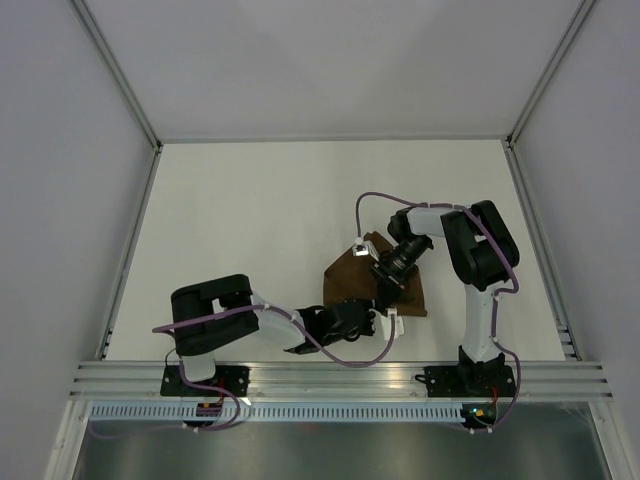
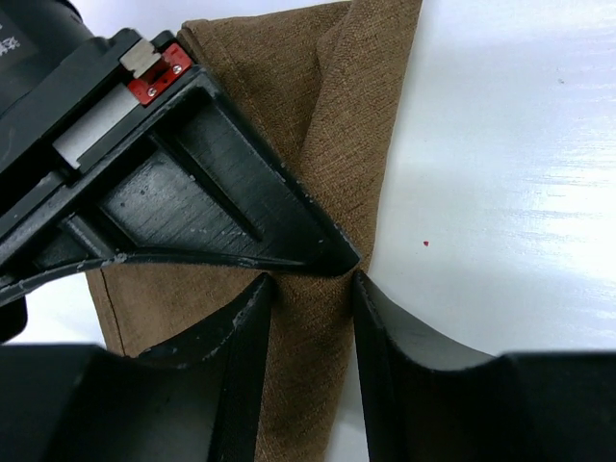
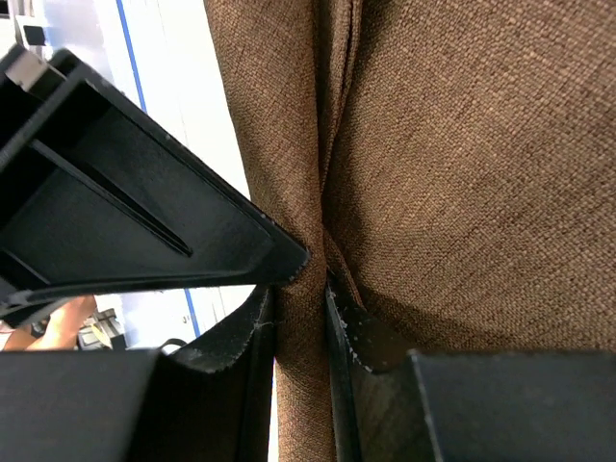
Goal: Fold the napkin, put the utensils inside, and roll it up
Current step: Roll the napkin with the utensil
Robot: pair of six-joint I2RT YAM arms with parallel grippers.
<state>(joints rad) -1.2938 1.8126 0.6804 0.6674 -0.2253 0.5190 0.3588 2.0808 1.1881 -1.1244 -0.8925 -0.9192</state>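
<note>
Right fingers [image 3: 366, 342] first: they are pressed in on a narrow upright ridge of the napkin [image 3: 462, 173], a tight pleat nipped between them, with brown weave filling most of the right wrist view. Over to the left fingers [image 2: 241, 346]: they sit a little wider, with a strip of the same cloth running through the gap. Whether they squeeze it or only straddle it, I can't tell.

Outward now. From above, the napkin lies on the white tabletop [image 1: 260, 220], slightly right of centre in the near half, bunched into an uneven folded shape. The left fingers are at its near end, the right fingers close beside them.

How will it handle? It looks like soft, light, matte woven fabric with no stiffness. It should crease where pinched and sag between two holds. The weave looks grippy, so slipping seems unlikely, and nothing here is fragile. I'd say the best holds are hems and corners, both ends together, kept low.

Plenty is hidden. No knife shows in any view, and I can't say whether it's under the cloth, under an arm or elsewhere. The left arm [image 1: 250, 320] and right arm [image 1: 480, 260] cover much of the napkin from above, so its outline and layer count are unclear. A large black gripper part [image 2: 173, 183] crowds the upper left of each wrist view.
</note>
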